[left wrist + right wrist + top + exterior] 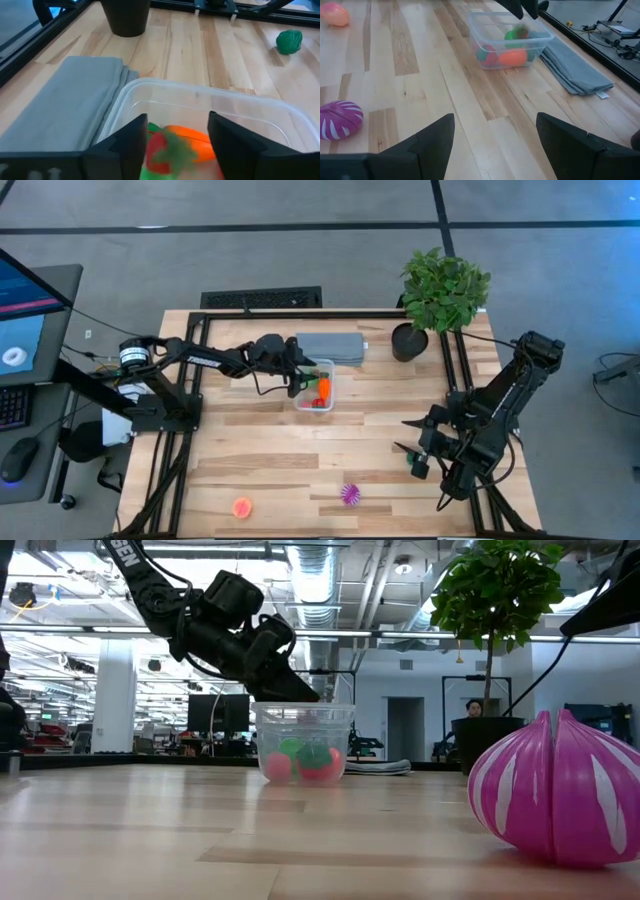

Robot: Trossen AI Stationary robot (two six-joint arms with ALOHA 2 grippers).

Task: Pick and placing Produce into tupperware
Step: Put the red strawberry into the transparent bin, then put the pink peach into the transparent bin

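Note:
The clear tupperware (316,387) stands on the table next to a grey pad. Inside it lie an orange piece (195,142) and red, pink and green produce (300,760). My left gripper (177,121) hangs open over the tub's far-left part. A blurred red-and-green piece (165,152) sits below its fingertips, in the tub's mouth (518,32). My right gripper (495,145) waits open above the table's right part (412,442). A green piece (289,41), a purple white-striped piece (340,119) and a pink-orange piece (242,507) lie on the table.
The folded grey pad (330,347) lies against the tub's far side. A potted plant (440,295) stands at the back right. A black metal frame (190,400) runs around the table's edge. Bare wood lies between the tub and the near edge.

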